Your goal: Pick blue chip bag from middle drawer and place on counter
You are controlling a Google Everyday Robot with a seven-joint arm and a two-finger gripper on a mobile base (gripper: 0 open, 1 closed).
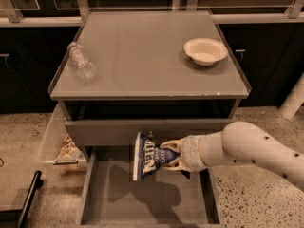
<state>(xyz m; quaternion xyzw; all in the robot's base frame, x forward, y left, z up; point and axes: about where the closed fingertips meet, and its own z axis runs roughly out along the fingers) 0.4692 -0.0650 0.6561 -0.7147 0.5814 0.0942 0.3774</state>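
A clear bottle [81, 66] lay near the left edge of the bench [142, 51]. Below its front edge, the blue chip bag [148, 158] hung sideways over the open middle drawer [142, 201], its right side pinched by the pincer [167, 156]. A white bowl [205, 50] sat near the right edge.

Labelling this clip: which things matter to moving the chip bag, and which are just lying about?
Job: blue chip bag, held by the gripper above the middle drawer; counter.
Lying about: white bowl and plastic bottle on the counter; yellowish snack packet at left.
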